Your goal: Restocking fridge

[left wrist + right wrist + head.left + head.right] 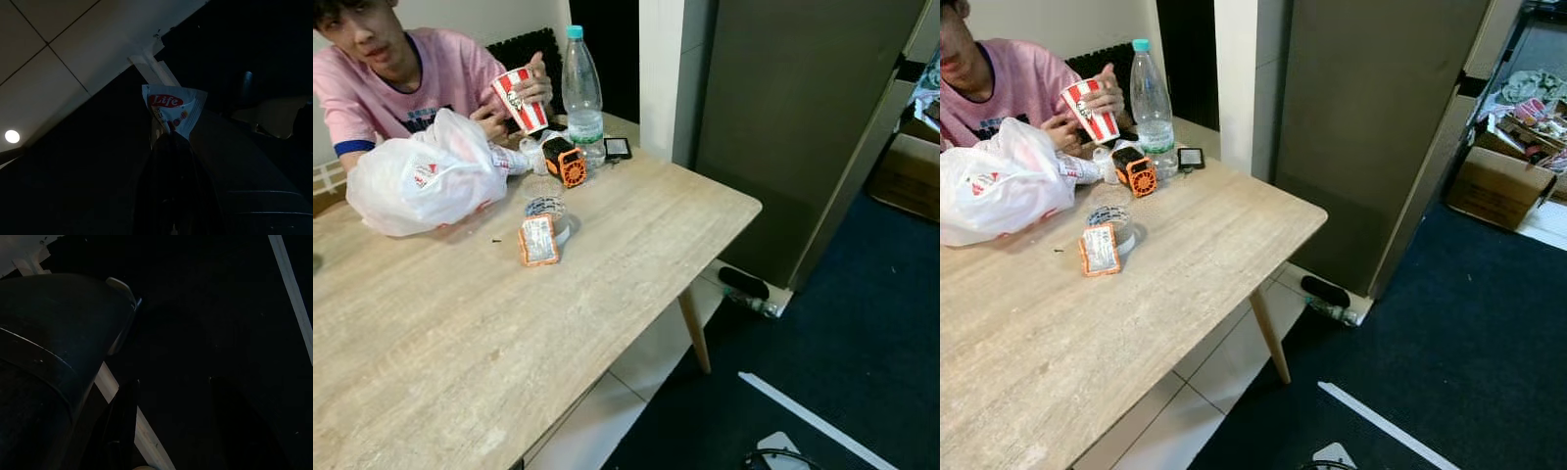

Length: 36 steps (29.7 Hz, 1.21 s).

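Note:
A tall grey fridge (803, 127) stands with its door closed, just right of the wooden table (636, 255). On the table lie a white plastic bag (426, 181), a clear water bottle (581, 83) and a flat orange-edged packet (538, 241). In the dark left wrist view my left gripper (168, 139) is shut on a small white packet (173, 105) with a red "Life" label, low beside the table and above the dark carpet. In the right wrist view my right gripper (181, 431) hangs over dark carpet, its two fingers (122, 421) spread apart and holding nothing.
A person in a pink shirt (401, 69) sits behind the table holding a red-striped paper cup (521, 100). An orange-black gadget (565, 161) and a small black device (618, 148) lie near the bottle. A cardboard box (1494, 186) stands past the fridge. Dark blue carpet (862, 333) has a white strip (813, 419).

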Tool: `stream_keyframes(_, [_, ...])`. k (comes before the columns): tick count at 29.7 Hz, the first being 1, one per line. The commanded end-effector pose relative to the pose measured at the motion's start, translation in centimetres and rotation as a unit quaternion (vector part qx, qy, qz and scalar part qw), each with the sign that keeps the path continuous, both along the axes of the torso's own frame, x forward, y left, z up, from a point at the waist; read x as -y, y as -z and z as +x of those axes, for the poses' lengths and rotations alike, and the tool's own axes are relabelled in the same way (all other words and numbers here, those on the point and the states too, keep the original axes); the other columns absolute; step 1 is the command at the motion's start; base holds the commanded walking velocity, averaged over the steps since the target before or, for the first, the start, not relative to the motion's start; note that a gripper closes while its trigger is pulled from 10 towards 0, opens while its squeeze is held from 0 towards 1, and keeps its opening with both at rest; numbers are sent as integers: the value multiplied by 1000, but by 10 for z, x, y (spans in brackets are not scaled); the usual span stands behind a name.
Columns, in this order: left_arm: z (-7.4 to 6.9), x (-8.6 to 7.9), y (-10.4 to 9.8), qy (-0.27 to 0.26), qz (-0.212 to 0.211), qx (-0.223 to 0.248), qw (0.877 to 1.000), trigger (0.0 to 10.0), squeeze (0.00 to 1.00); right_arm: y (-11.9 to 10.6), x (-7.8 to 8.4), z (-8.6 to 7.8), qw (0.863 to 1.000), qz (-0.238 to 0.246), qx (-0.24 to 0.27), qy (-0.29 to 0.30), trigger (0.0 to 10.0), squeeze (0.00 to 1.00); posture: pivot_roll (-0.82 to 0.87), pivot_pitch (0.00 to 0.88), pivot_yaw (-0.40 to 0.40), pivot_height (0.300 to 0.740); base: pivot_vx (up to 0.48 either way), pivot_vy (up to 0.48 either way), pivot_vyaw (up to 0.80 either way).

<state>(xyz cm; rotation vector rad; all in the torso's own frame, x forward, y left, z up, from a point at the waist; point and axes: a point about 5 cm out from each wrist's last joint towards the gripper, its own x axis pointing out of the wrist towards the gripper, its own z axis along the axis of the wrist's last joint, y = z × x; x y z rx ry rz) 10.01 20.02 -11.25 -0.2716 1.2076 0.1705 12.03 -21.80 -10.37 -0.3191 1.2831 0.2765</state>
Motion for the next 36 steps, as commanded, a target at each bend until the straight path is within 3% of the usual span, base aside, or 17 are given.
stream_keyframes(1, [1,-2,-1,11,4,-2,1000,10000,0,-1,0,4,1000,0,9,-3,10000,0,-25,0,12,740,0,0,0])
stream_keyframes(20, [16,-1,-4,11,3,13,1000,10000,0,-8,1,23,1000,-3,28,-4,10000,0,-18,0,-6,740,0,0,0])
stream_keyframes(36, [9,-2,-2,11,3,3,1000,10000,0,-7,-3,22,1000,4,23,-6,10000,0,-27,0,1,740,0,0,0])
